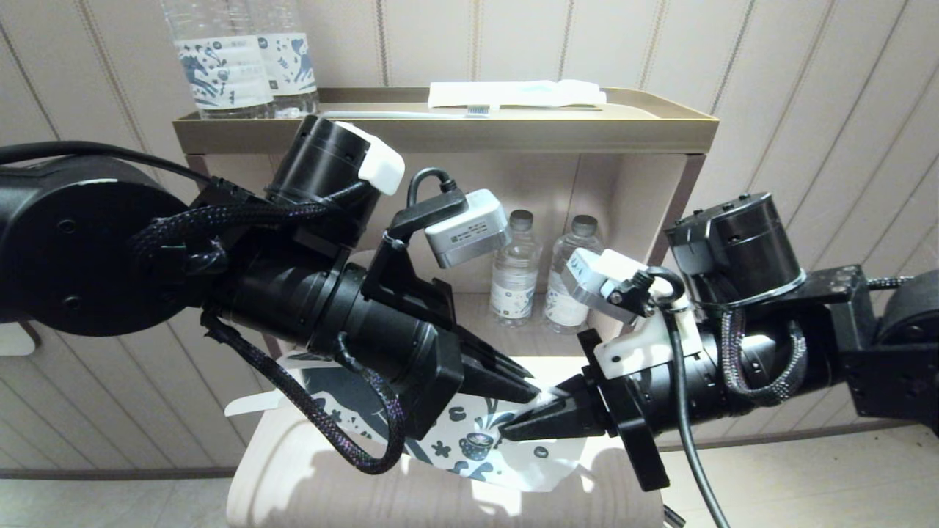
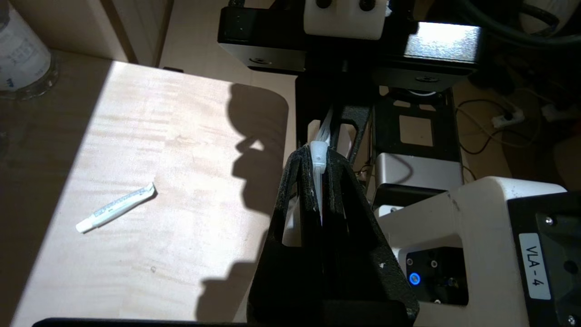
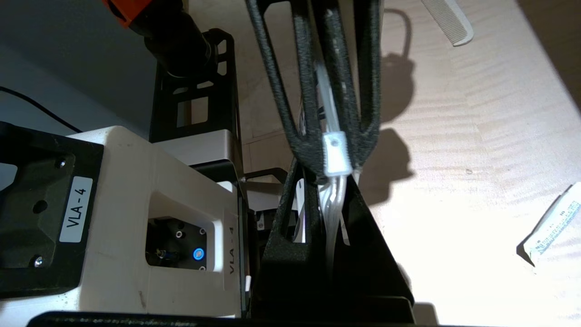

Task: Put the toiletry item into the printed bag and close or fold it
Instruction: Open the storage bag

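While both the left end effector and right end effector pinch the printed bag closed, slide the zipper steadily, since the comb lies outside on the bench.

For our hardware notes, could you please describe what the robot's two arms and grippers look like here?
Both arms are matte black cylinders wrapped with black braided cables. The left gripper and right gripper have tapered black lattice jaws. Each wrist carries a silver camera on a bracket, white on the right. White housings read "VLA-4" beside a blue light.
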You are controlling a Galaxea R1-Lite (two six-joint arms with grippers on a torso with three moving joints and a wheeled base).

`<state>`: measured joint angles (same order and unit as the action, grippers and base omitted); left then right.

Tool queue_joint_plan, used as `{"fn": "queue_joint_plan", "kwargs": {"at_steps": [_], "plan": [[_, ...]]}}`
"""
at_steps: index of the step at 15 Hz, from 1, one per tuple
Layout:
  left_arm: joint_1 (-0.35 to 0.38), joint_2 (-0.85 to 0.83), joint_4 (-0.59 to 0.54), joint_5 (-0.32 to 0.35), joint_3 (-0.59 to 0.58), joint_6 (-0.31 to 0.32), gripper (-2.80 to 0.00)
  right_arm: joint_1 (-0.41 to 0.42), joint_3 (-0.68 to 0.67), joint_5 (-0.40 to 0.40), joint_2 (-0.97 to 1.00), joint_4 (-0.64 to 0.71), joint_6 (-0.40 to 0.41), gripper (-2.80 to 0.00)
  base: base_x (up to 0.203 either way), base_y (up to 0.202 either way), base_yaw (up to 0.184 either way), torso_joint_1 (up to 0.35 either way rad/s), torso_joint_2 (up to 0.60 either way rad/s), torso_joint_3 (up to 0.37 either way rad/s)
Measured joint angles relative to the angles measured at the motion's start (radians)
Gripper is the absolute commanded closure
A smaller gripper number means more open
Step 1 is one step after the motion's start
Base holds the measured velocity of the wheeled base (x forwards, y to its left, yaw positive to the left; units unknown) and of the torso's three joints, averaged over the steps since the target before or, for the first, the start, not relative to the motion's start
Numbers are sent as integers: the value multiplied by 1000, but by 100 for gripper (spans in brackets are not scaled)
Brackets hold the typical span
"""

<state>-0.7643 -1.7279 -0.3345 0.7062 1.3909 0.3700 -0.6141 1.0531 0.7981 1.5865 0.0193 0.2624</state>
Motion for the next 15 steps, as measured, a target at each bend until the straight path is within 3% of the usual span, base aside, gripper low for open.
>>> {"fn": "queue_joint_plan", "kwargs": {"at_steps": [8,15], "plan": [[8,31,0,-7,-63,4,0,34,-52,-1,-59,3,2,0,0,0,0,0,0,0],[88,109,-2,-6,-165,7,0,40,-116,-1,-119,3,4,0,0,0,0,0,0,0]]}}
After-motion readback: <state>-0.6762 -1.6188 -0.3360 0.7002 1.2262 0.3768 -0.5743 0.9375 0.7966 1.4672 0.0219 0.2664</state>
